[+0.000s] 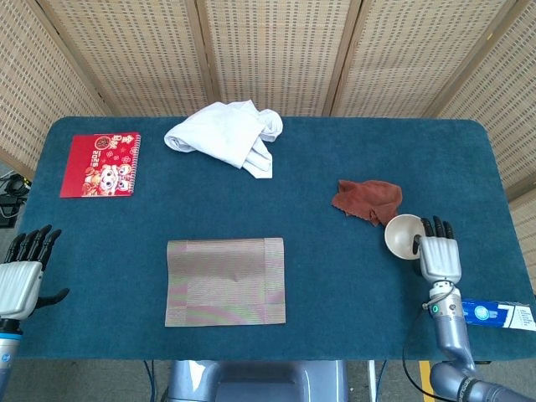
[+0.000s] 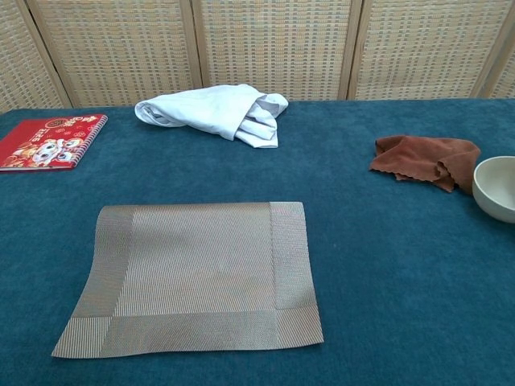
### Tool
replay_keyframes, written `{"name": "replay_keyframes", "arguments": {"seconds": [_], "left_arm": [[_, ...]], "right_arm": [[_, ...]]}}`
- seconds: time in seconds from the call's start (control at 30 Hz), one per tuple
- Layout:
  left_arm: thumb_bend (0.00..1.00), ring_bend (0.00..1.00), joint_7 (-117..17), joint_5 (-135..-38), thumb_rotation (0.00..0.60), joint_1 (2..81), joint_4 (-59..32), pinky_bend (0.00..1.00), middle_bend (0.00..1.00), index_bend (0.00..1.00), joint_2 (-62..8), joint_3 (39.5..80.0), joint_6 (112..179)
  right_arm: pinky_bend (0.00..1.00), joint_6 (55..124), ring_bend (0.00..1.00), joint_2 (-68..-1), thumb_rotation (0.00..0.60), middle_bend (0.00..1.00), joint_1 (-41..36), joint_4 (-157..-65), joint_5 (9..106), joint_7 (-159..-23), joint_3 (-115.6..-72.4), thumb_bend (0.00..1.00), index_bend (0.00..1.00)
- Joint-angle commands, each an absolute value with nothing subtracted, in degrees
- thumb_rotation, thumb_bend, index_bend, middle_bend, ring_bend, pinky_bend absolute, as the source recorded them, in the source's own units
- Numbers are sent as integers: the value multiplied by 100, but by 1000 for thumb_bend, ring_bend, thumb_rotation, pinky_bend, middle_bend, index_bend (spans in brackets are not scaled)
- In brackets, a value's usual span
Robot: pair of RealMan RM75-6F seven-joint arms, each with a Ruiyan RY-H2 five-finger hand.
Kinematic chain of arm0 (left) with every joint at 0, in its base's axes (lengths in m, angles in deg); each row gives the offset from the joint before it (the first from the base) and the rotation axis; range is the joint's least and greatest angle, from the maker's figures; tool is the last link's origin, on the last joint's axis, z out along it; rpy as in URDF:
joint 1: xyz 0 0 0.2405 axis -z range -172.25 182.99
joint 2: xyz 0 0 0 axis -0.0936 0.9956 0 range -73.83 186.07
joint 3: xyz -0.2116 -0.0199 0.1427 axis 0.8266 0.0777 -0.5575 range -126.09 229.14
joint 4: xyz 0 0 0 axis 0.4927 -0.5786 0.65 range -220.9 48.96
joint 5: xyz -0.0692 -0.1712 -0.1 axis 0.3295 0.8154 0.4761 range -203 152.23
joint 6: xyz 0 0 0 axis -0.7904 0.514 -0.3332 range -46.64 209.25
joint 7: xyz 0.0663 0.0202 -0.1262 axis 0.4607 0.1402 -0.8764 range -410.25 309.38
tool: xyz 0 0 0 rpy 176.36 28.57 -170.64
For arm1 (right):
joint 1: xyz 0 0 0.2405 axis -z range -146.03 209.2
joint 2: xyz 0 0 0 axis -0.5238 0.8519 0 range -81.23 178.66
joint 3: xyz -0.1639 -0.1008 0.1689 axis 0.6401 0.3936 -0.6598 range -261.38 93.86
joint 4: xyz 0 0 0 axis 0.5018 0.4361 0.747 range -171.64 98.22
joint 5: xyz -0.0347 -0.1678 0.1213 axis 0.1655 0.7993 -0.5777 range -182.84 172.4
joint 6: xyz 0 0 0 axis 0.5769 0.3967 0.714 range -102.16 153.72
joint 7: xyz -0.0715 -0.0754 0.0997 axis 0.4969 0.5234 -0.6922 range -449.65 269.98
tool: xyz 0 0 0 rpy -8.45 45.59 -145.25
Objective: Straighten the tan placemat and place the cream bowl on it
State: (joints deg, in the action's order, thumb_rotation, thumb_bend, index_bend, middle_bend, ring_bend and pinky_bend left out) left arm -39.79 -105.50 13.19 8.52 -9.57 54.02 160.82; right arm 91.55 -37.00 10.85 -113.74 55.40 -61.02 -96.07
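Observation:
The tan placemat [image 1: 224, 280] [image 2: 193, 273] lies flat at the front middle of the table, its edges roughly parallel to the table's front. The cream bowl [image 1: 403, 232] [image 2: 496, 186] stands upright on the blue cloth, just in front of a brown rag and far right of the mat. In the head view my right hand [image 1: 439, 254] is right beside the bowl, fingers extended and apart, thumb close to its rim. The chest view does not show this hand. My left hand [image 1: 22, 275] hovers open off the table's front left corner, holding nothing.
A crumpled brown rag [image 1: 367, 199] [image 2: 426, 157] lies behind the bowl. A white cloth [image 1: 226, 134] [image 2: 213, 112] sits at the back middle and a red notebook [image 1: 101, 164] [image 2: 48, 141] at the back left. A blue tube box [image 1: 481, 312] rests at the front right corner.

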Motion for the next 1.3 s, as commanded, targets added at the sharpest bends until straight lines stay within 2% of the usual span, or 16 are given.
{"name": "replay_keyframes", "arguments": {"seconds": [0.03, 0.17, 0.33, 0.53, 0.6, 0.67, 1.03, 1.13, 1.3], "left_arm": [[52, 0, -3968, -10546, 600, 1323, 853, 0, 0, 0, -957, 5396, 16069], [52, 0, -3953, -10529, 600, 1326, 860, 0, 0, 0, -957, 5401, 16068], [52, 0, -3965, -10541, 600, 1322, 855, 0, 0, 0, -955, 5399, 16084], [52, 0, -3955, -10568, 600, 1325, 863, 0, 0, 0, -945, 5388, 16089], [52, 0, -3962, -10601, 600, 1312, 875, 0, 0, 0, -941, 5384, 16130], [52, 0, -3966, -10624, 600, 1308, 876, 0, 0, 0, -944, 5377, 16145], [31, 0, -3935, -10906, 600, 1374, 740, 0, 0, 0, -1127, 5285, 16129], [0, 0, -4035, -11099, 600, 1408, 564, 0, 0, 0, -1325, 5238, 16154], [10, 0, -4127, -11398, 600, 1463, 216, 0, 0, 0, -1764, 5123, 16157]], "right_arm": [[120, 9112, 4, -3679, 600, 155, 1074, -11423, 5478, -6058, -9574, 395, 564], [96, 9131, 0, -3613, 600, 104, 1081, -11608, 5445, -5988, -9505, 389, 492], [60, 9540, 0, -3361, 600, 6, 1231, -12088, 5746, -6083, -9413, 381, 310], [49, 10162, 0, -2990, 600, 0, 1551, -12672, 6290, -6390, -9241, 361, 133], [38, 10650, 0, -2740, 600, 0, 1858, -12879, 6764, -6823, -9065, 342, 94], [28, 10832, 0, -2628, 600, 0, 2003, -12866, 7005, -7112, -8954, 316, 54], [28, 11207, 0, -2518, 600, 0, 2306, -12485, 7595, -7870, -8735, 265, 33], [28, 11185, 0, -2519, 600, 0, 2312, -12466, 7631, -7941, -8747, 247, 35], [28, 11122, 0, -2519, 600, 0, 2301, -12469, 7663, -8020, -8762, 245, 47]]}}
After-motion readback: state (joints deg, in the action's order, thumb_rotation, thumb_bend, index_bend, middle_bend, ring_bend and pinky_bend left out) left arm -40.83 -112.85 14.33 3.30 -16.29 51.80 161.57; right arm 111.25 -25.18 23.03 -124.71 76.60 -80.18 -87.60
